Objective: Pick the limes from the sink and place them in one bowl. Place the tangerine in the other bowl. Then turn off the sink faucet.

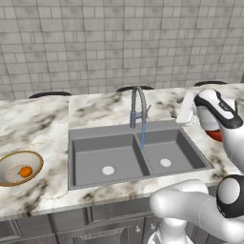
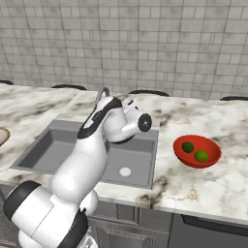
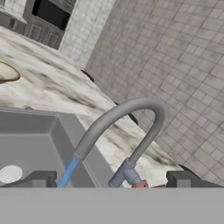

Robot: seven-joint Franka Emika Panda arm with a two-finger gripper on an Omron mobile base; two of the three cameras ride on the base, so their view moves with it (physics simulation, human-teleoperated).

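The sink [image 1: 119, 157] is set into the marble table [image 1: 38, 119]; both basins hold nothing but their white drains. The sink faucet [image 1: 137, 107] stands at the rear edge between the basins, and a blue stream of water [image 1: 142, 136] runs from its spout into the sink.

The red bowl [image 2: 197, 151] sits on the table to the right of the sink. Both limes lie inside it: the darker lime [image 2: 188, 147] on the left, the lighter lime [image 2: 201, 155] just beside it on the right.

The tan bowl [image 1: 9, 164] sits on the table well to the left of the sink. The tangerine [image 1: 25, 171] rests inside it on the cream surface.

The tool [image 3: 111, 180] is open: in the hand view its two dark fingertips stand wide apart at the bottom, and nothing lies between them. The faucet's arched spout [image 3: 127, 114] and the bluish collar [image 3: 124, 173] at its base appear between and above the fingertips. In the left base view the hand is above the table at the right rear corner of the sink, near the faucet.
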